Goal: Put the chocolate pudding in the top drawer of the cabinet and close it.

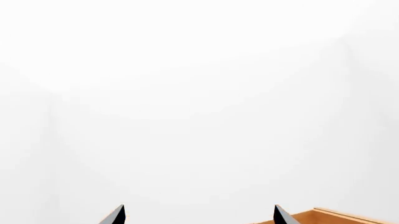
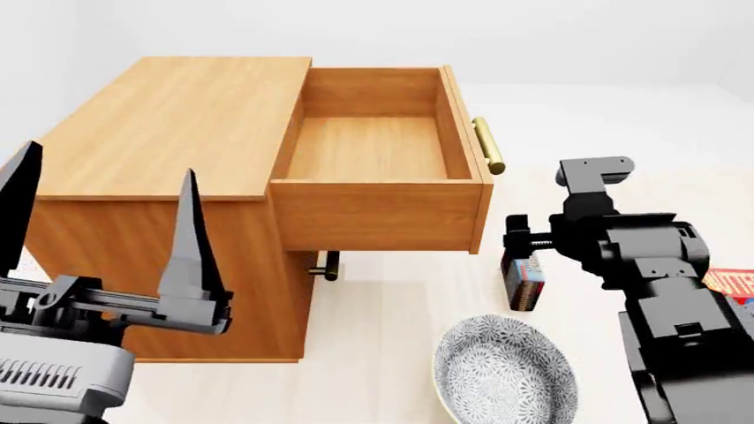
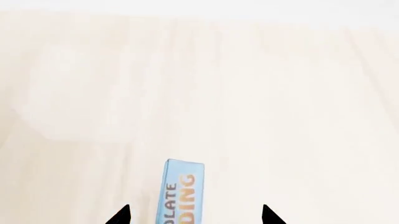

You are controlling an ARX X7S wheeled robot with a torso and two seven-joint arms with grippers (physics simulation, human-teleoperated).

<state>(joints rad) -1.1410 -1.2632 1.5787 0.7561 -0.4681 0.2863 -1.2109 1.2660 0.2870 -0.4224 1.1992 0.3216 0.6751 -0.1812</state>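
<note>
On the left, the left gripper (image 2: 101, 221) was up in the air in front of the cabinet (image 2: 177, 115). Its two black fingers were spread apart and held nothing. The top drawer (image 2: 377, 208) was pulled all the way out, and it was empty inside. Its brass handle (image 2: 488, 145) stuck out on the far side. So the opening part looked done.

A bowl (image 2: 507, 371) with a gray pattern sat on the floor lower down. Just past it, the chocolate pudding (image 2: 525, 283) stood on the floor below the drawer. The right gripper (image 3: 194, 215) was down over the box, with one finger on each side, open and not squeezing yet.

Grabbing, lifting, dropping it in and shutting the drawer were all left to do.
</note>
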